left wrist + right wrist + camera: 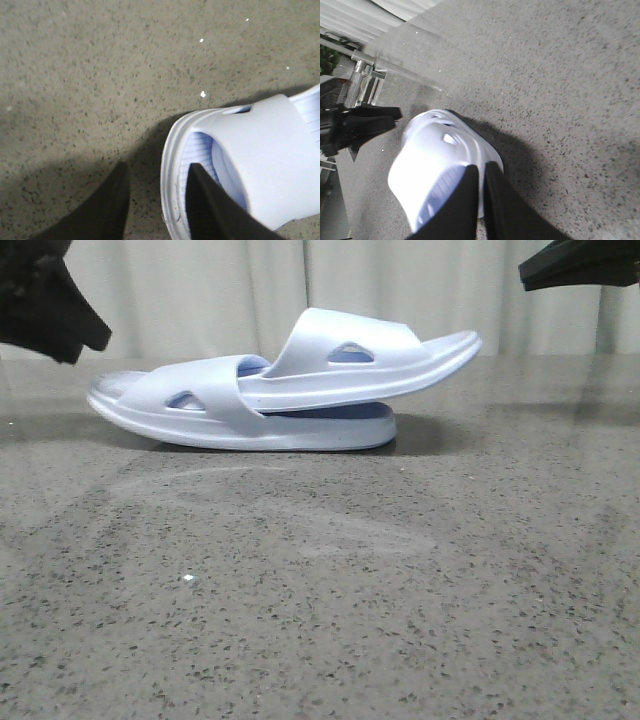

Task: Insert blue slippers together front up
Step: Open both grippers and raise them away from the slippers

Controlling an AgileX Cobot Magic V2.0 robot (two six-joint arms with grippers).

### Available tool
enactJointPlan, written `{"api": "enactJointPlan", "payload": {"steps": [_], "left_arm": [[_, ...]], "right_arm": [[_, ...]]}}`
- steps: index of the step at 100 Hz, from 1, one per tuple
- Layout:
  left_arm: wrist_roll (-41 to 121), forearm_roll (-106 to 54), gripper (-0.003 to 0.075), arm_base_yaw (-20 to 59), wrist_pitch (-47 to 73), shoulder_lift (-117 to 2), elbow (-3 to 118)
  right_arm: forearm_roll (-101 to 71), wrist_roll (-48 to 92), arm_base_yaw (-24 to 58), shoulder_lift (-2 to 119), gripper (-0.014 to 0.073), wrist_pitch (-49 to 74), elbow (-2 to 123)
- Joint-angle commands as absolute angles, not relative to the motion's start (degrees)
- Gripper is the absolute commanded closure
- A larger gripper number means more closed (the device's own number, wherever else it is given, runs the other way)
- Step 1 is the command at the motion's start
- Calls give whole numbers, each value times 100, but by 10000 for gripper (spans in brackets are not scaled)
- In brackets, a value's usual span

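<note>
The speckled grey table (320, 620) filled most of the room's view, and on it lay the blue slippers (290, 390), already nested: the upper slipper (370, 355) was pushed under the strap of the lower slipper (220, 410), its far end tilted up off the sole. The left gripper (155, 205) hung above the lower slipper's end with fingers spread, one over its rim, holding nothing. The right gripper (482, 200) hovered over the upper slipper's raised end, fingers nearly together and empty.

To my eye the insertion looked done; the sound thing would be to draw both arms straight up and away without brushing the pair. I could read no brand, label or lettering anywhere.
</note>
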State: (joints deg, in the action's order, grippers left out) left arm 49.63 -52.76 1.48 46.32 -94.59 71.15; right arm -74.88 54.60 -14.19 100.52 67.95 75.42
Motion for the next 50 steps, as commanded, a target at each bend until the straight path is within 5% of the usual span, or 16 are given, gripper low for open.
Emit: {"api": "enactJointPlan", "payload": {"steps": [1,50], "left_arm": [[5007,-5455,708,122,4473,-8868,7386],[5763,-5462,705,122,2561,-6680,6507]], "right_arm": [[-7698,5488,-1520,9573,687,7416,7731],[-6899,5882,-1256,7307,678,4452,6137]]}}
